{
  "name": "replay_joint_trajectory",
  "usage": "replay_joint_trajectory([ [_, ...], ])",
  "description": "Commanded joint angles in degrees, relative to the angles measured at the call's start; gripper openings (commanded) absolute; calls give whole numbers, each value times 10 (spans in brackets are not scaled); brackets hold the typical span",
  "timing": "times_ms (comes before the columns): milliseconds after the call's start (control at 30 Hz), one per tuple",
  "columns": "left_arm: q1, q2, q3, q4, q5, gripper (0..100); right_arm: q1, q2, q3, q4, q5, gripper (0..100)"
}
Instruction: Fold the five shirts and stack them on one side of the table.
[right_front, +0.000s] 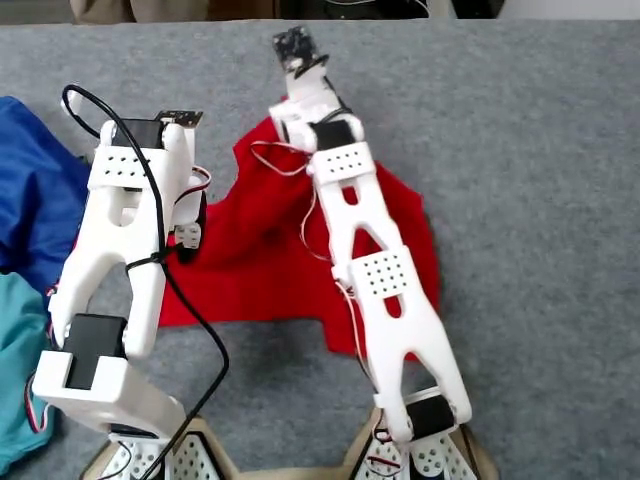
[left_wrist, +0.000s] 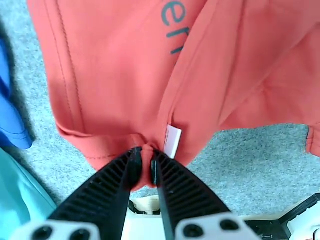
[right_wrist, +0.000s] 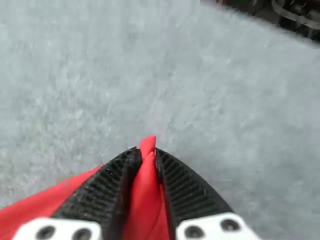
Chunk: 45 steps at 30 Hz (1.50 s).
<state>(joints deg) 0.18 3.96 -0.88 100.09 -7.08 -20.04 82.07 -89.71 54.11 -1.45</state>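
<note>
Along the table's left edge a teal shirt (right_front: 15, 365) lies nearest the arm bases. A crumpled blue shirt (right_front: 35, 190) lies just beyond it, and their edges meet. Both run off the side of the high view.

Just beside the blue shirt stands the left arm. Its left hand (left_wrist: 142, 162) points almost straight down at the table, and its jaws are closed almost fully on a bunched bit of the red shirt's (right_front: 250, 260) hem. In the left wrist view a small white label (left_wrist: 173, 141) hangs just next to the pinch. A narrow strip of grey table separates the red hem from the blue shirt there.

The red shirt lies spread in the middle of the table (right_front: 540, 200), rumpled, with its near edge fairly straight and its far edge narrowing to a peak. The right arm stretches over it from its base at the near edge. The right hand (right_wrist: 146, 150) pinches the shirt's far tip, jaws nearly together with a small point of red fabric poking out between them.

Past that tip the grey surface continues to the table's far edge. To the right of the red shirt's edge it runs wide, out to the side of the high view.
</note>
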Motion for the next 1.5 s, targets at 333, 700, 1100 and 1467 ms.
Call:
replay_joint_trajectory([
  [333, 3, -26, -2, 6, -2, 19, 36, -153, -52, 119, 4, 8],
  [700, 3, -28, -2, 6, -2, 19, 59, -310, -59, 121, 26, 8],
  [1100, 3, -138, -149, 6, -4, 19, 81, -472, -58, 413, 30, 9],
  [1467, 4, -172, -354, 6, -5, 19, 223, -421, 23, 482, 27, 9],
])
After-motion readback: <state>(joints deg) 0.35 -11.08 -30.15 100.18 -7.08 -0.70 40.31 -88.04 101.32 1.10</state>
